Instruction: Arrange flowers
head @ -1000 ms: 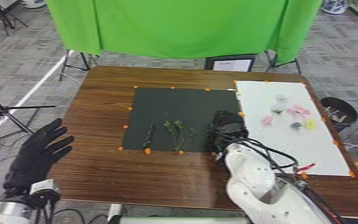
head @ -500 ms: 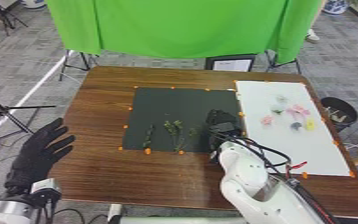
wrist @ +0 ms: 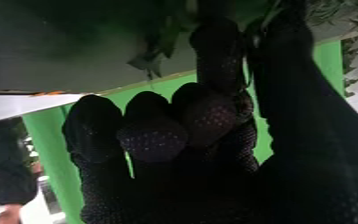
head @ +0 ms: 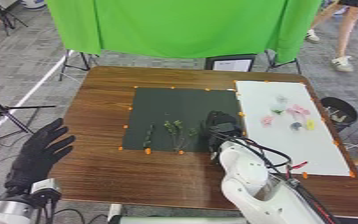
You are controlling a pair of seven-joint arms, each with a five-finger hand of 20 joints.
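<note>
A framed sheet [head: 231,65] is standing beyond the far edge of the brown worktop [head: 140,182], any writing on it being too small to read. The leafy green stems [head: 173,128] are lying on the dark mat [head: 171,102], just left of the right hand [head: 218,125], with a thin dark stem [head: 149,136] lying farther left. Pink flowers [head: 298,111] and a yellow flower [head: 310,124] are resting on the white mat [head: 313,155], to the right of that hand. In the right wrist view, dark leaves [wrist: 164,46] are showing near the glove; whether the right hand is gripping anything, I cannot tell. The left hand [head: 39,150] is resting apart from the flowers and stems, its fingers spreading loosely.
</note>
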